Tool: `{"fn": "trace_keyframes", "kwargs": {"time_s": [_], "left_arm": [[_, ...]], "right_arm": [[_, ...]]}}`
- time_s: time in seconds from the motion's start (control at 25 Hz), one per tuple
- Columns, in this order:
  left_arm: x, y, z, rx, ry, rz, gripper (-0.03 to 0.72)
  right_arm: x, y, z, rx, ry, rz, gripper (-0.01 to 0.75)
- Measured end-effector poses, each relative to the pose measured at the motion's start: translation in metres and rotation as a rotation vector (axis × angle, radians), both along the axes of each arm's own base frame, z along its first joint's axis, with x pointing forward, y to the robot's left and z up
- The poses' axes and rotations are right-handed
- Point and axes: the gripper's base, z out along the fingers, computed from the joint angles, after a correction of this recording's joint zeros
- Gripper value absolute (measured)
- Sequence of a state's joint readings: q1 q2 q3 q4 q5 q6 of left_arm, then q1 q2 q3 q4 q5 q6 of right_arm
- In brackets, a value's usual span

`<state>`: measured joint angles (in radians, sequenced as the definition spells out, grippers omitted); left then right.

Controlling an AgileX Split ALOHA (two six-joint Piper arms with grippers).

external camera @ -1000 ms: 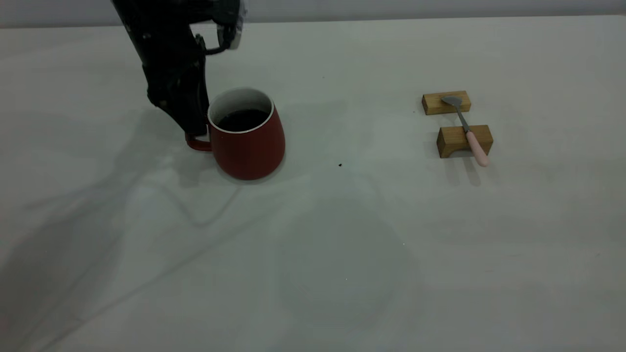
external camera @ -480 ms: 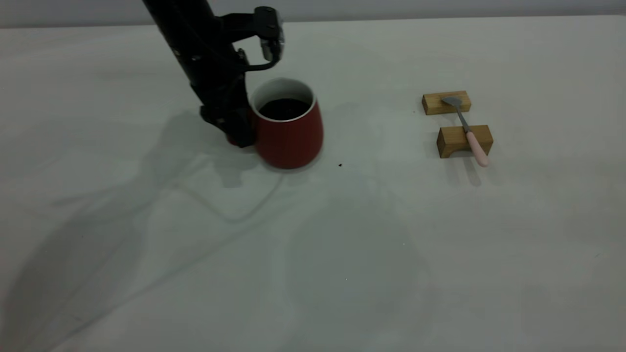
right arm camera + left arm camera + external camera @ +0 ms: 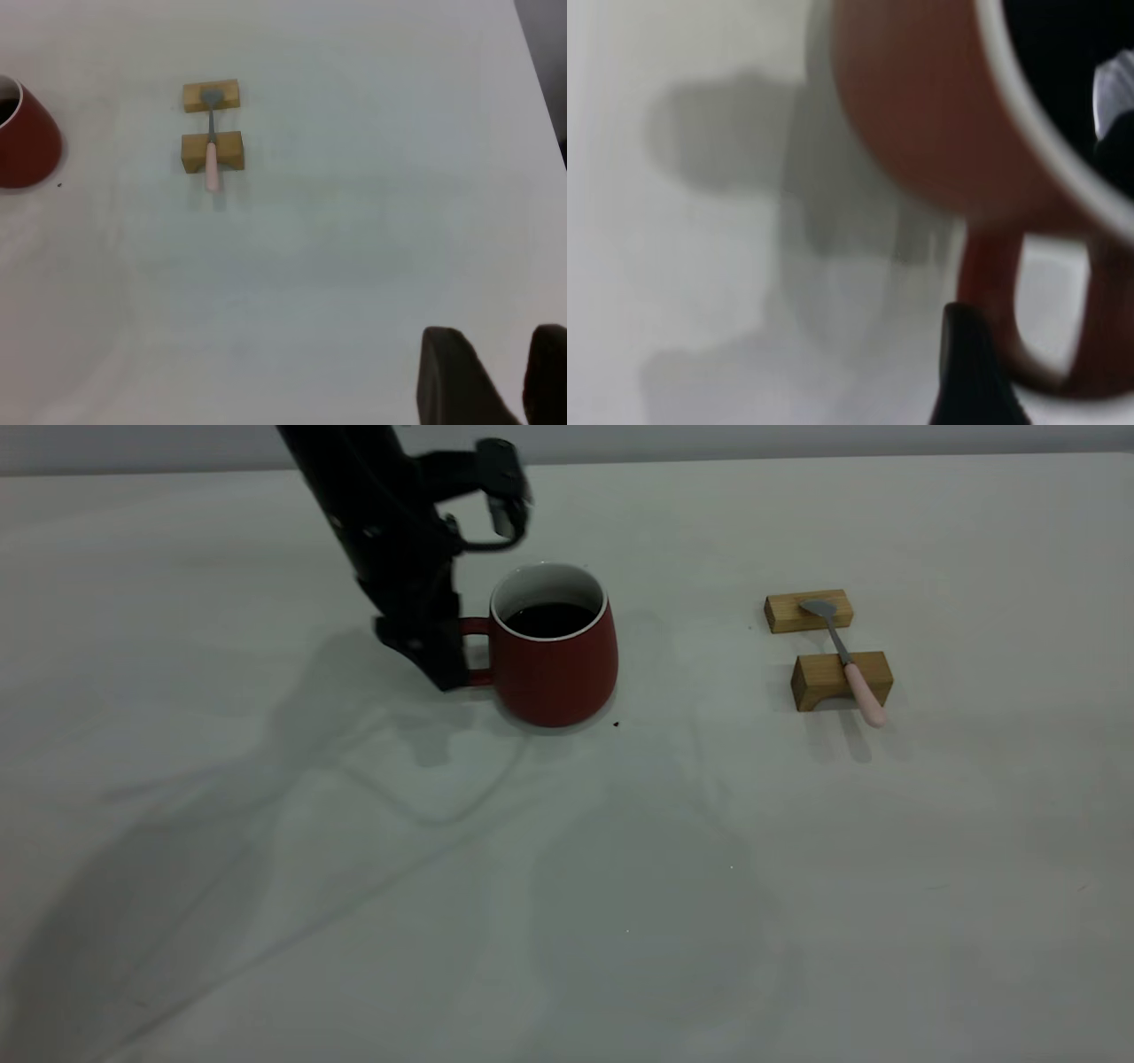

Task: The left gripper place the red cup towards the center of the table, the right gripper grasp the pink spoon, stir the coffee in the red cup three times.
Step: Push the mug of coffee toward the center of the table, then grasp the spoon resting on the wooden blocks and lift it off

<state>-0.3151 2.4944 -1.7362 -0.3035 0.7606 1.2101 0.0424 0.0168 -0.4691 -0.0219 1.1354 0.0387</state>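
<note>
The left end effector point(image 3: 447, 664) is down at the handle of the red cup point(image 3: 556, 657), its black fingers point(image 3: 970, 372) open beside that loop. And the cup has travelled: a second ago it sat well over to the left, and now it stands upright on the table point(image 3: 620, 886) close to the middle, right beside a tiny dark speck. The coffee point(image 3: 549, 618) looks level, with nothing spilled that I can see. So the carry looks all but done; backing away is what remains. Further out, the pink spoon point(image 3: 849, 664) hasn't budged, bridged across its two wooden blocks point(image 3: 826, 646), well apart from the cup. The right end effector point(image 3: 498, 376) hangs off to the far side, fingers slightly parted and holding nothing. Its turn next, I'd say.
</note>
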Motion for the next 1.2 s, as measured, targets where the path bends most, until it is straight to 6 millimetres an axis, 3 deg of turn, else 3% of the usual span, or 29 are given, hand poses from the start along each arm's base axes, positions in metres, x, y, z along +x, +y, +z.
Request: {"fn": "trace_keyframes", "kwargs": {"time_s": [0.16,0.32,0.44,0.56,0.68,0.84,0.96,1.04,1.12,1.2], "left_arm": [[0.002,0.008,0.037,0.012,-0.012,0.026,0.501],[0.0,0.01,0.088,0.008,-0.06,0.028,0.501],[-0.008,0.017,0.141,0.037,-0.105,0.105,0.501],[-0.027,0.032,0.21,0.088,-0.181,0.244,0.501],[-0.057,0.054,0.275,0.114,-0.225,0.477,0.501],[-0.099,0.086,0.348,0.039,-0.372,0.774,0.501],[-0.138,0.097,0.375,-0.028,-0.417,0.878,0.501],[-0.168,0.103,0.376,-0.059,-0.394,0.923,0.501],[-0.203,0.109,0.369,-0.087,-0.354,0.961,0.501],[-0.237,0.113,0.345,-0.084,-0.274,0.993,0.501]], "right_arm": [[0.0,0.0,0.0,0.0,0.0,0.0,0.237],[0.0,0.0,0.0,0.0,0.0,0.0,0.237],[0.0,0.0,0.0,0.0,0.0,0.0,0.237],[0.0,0.0,0.0,0.0,0.0,0.0,0.237],[0.0,0.0,0.0,0.0,0.0,0.0,0.237],[0.0,0.0,0.0,0.001,0.0,0.0,0.237],[0.0,0.0,0.0,0.001,0.0,0.0,0.237],[0.0,0.0,0.0,0.001,0.0,0.0,0.237],[0.0,0.0,0.0,0.001,0.0,0.0,0.237],[0.0,0.0,0.0,0.001,0.0,0.0,0.237]]}}
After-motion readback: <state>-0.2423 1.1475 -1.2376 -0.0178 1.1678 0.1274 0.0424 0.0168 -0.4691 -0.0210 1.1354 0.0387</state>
